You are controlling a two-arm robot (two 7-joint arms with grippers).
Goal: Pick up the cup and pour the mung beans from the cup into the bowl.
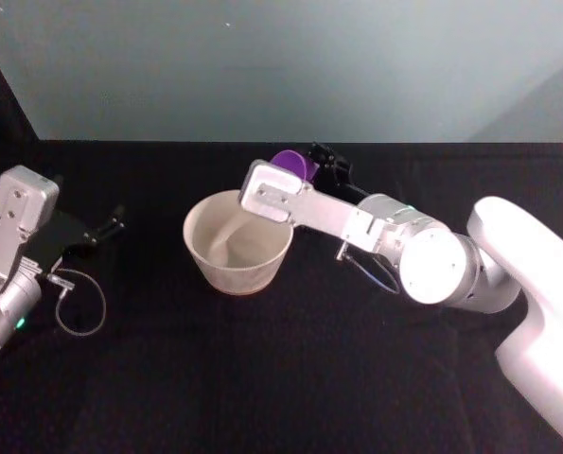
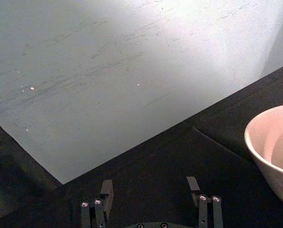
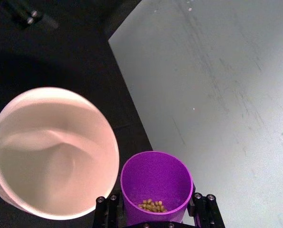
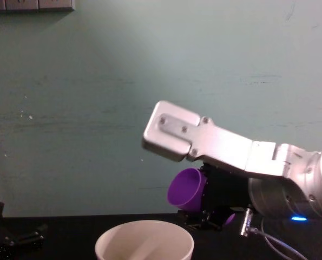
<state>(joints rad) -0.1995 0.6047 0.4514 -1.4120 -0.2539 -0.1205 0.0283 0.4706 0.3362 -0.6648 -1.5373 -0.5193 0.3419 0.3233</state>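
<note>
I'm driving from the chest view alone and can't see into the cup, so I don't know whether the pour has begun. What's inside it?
Observer: The right wrist view shows a small heap of mung beans lying low inside the cup, which the right gripper holds.
Operator: Anything in the bowl yet?
Observer: No. The bowl looks bare inside, with no beans in it.
Operator: And the left arm?
Observer: The left gripper is parked well to the left of the bowl, open and holding nothing.
</note>
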